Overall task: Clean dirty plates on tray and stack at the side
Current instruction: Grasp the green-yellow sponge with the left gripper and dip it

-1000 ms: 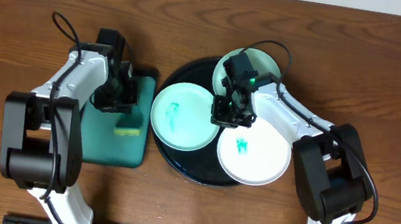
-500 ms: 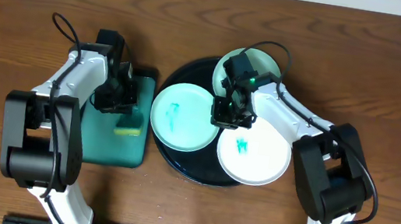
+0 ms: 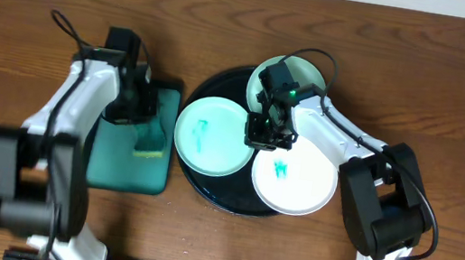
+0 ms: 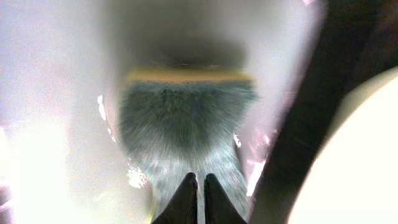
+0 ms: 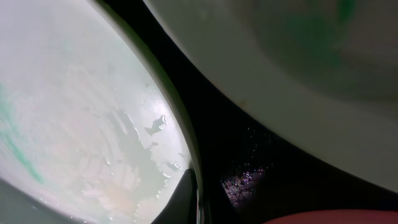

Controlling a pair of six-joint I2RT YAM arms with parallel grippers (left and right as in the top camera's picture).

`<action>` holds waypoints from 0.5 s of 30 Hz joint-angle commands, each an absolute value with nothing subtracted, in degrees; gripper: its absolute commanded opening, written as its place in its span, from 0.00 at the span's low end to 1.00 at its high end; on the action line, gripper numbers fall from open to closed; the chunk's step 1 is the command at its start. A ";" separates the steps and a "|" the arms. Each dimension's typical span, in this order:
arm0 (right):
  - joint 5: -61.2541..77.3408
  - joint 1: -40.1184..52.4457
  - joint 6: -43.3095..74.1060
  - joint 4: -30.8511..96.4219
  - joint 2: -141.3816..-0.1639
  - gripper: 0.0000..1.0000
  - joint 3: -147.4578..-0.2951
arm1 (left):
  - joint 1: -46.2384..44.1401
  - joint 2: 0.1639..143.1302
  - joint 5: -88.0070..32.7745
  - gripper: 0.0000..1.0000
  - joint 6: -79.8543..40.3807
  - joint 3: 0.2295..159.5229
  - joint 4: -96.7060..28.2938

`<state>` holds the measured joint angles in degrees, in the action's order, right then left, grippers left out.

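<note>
So the round tray (image 3: 219, 192) sits mid-counter (image 3: 458, 80) with three plates on it. The left plate (image 3: 213, 135) hangs a bit over the left rim, the back plate (image 3: 306, 70) pokes past the far rim, and the front-right plate (image 3: 302, 185) sticks out on the right. The right hand (image 3: 268, 137) is in the middle between all three. Just left of that is a smaller rectangular tray (image 3: 122, 169) with a sponge (image 3: 150, 146) on it. The left hand (image 3: 132, 114) is above it, right behind the sponge.

We see white shells and black joints on both arms (image 3: 71, 112), looping black cables (image 3: 63, 26), a green light (image 3: 292, 92) on the right gripper (image 3: 263, 137).
</note>
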<state>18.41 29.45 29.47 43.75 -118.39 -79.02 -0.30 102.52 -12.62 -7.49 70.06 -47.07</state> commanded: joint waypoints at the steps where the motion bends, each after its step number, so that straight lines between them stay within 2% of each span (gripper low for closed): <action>1: 18.72 30.44 28.40 45.36 -122.17 0.01 -76.93 | -0.62 93.01 -8.60 0.07 -7.55 70.48 -47.44; 6: 18.70 30.44 28.42 45.17 -122.17 0.01 -76.93 | -0.62 85.47 -7.88 0.07 -7.68 70.46 -48.12; 7: 18.70 30.44 28.42 45.19 -122.17 0.01 -76.93 | -0.62 84.71 -7.88 0.13 -7.99 70.46 -48.69; 8: 18.70 30.44 28.42 45.23 -122.17 0.01 -76.93 | -0.62 84.25 -7.88 0.44 -8.62 70.46 -49.56; 9: 18.70 30.41 28.42 45.28 -122.17 0.02 -76.93 | -0.62 84.18 -7.88 0.66 -9.26 70.46 -50.28; 11: 18.70 30.35 28.42 45.30 -122.17 0.06 -76.93 | -0.62 84.82 -7.92 0.75 -10.72 70.41 -52.49; 15: 18.70 30.33 28.42 45.25 -122.17 0.10 -76.93 | -0.62 87.64 -8.54 0.79 -10.83 70.39 -55.51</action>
<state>18.68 29.47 29.08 44.03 -118.50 -79.02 -0.51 85.10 -8.80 -9.63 70.11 -54.26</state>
